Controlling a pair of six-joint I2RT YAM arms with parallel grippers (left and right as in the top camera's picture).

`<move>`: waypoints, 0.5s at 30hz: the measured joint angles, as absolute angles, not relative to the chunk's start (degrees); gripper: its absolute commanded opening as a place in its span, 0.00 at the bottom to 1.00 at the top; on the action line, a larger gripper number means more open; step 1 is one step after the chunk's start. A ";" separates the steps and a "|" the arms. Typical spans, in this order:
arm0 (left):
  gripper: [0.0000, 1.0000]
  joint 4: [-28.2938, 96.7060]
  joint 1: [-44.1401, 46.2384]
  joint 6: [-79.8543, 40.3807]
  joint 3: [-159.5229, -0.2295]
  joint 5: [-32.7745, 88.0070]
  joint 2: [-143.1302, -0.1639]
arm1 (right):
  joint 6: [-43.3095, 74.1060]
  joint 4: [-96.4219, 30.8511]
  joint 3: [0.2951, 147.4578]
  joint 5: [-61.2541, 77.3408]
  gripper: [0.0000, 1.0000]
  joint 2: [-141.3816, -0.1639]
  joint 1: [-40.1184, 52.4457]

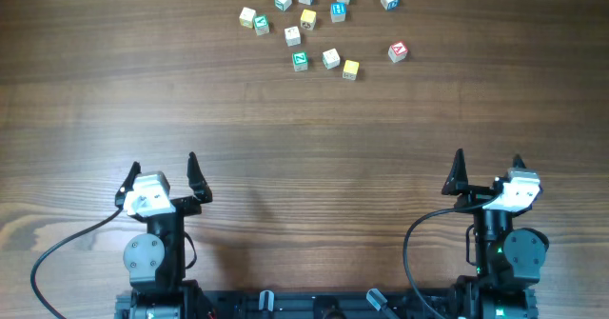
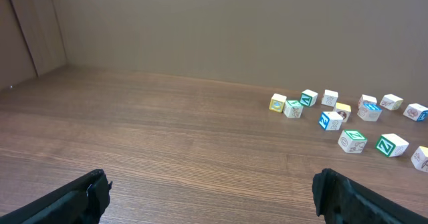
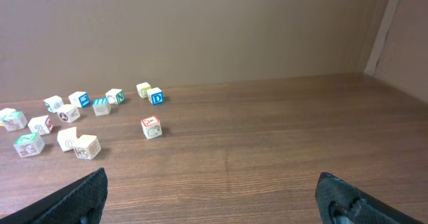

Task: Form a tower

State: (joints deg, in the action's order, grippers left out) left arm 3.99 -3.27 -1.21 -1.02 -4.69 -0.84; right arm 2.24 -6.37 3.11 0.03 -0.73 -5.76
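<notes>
A pale cube [image 2: 421, 156] is cut by the right edge of the left wrist view, another cube [image 3: 4, 113] by the right wrist view's left edge, the left gripper [image 2: 210, 180] and right gripper [image 3: 212, 178] show only fingertips, and overhead the scattered cubes [image 1: 330, 58] bear letters too small to read.

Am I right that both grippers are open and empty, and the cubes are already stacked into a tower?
No: the cubes lie scattered singly, none stacked, as the overhead view shows. The left gripper and right gripper are indeed open and empty.

blue-edged cube [image 3: 155, 97] with d, green-edged cube [image 2: 386, 145] with z
</notes>
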 measured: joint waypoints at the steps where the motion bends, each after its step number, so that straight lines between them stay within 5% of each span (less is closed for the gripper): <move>1: 1.00 3.99 -3.27 -1.21 -1.02 -4.69 -0.84 | 2.24 -6.37 3.11 0.03 1.00 -0.73 -5.76; 9: 1.00 -2.83 -3.27 -6.61 -0.75 -4.91 -4.34 | 2.24 -6.37 3.11 0.21 1.00 -0.73 -3.92; 15: 1.00 3.53 -3.27 -7.66 -0.69 -4.91 -4.36 | 2.24 -6.37 3.11 0.21 1.00 -0.73 -3.92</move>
State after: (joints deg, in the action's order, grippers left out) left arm 3.53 -3.27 -7.66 -0.69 -4.91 -4.36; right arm 2.24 -6.37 3.11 0.21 -0.73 -3.92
